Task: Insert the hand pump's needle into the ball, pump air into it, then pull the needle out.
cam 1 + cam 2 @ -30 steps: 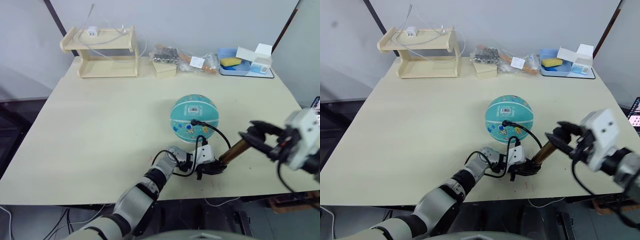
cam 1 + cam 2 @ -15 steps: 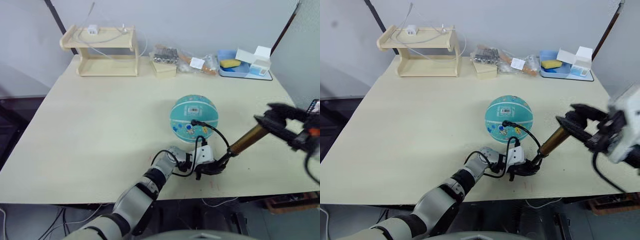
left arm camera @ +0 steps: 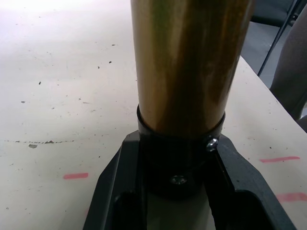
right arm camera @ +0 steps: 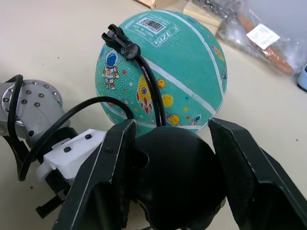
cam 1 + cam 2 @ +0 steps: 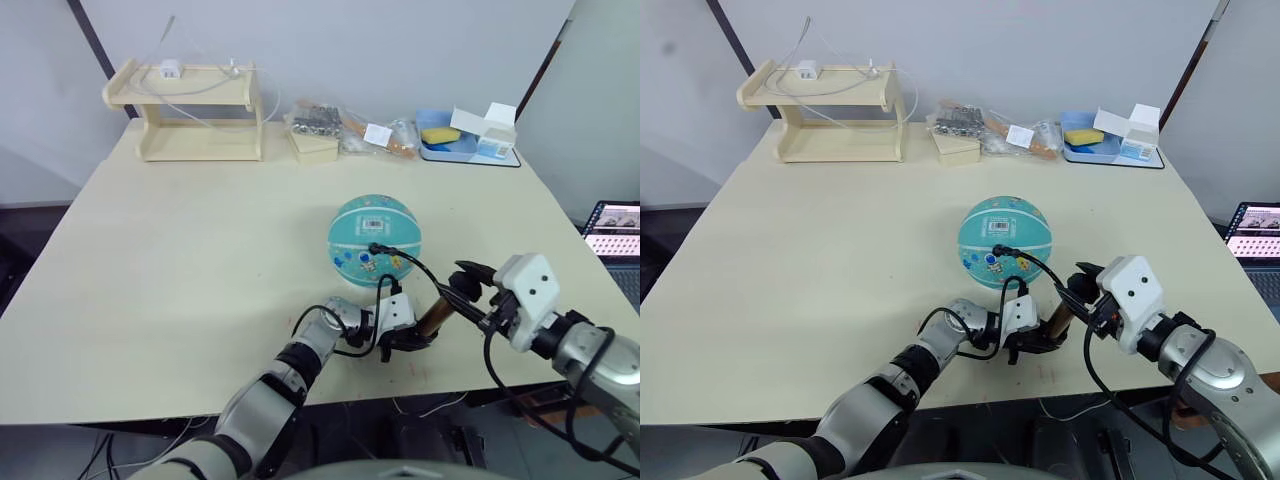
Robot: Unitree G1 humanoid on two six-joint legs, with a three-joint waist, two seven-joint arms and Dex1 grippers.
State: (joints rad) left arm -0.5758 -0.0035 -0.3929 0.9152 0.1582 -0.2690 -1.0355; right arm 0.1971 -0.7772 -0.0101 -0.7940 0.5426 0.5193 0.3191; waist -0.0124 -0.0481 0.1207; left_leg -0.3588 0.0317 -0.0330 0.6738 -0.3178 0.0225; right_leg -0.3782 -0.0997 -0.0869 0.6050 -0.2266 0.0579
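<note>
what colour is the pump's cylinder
Amber-gold, a translucent brassy tone, with a black end cap below. The hand pump's cylinder shows best in the left wrist view.

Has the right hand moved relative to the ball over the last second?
Yes. The right hand first drew away from the ball, then pushed back in toward the left hand, closer than at the start, shortening the pump.

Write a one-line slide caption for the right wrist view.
Right end effector closed around the hand pump's black handle, hose fitting plugged into the round teal ball.
</note>
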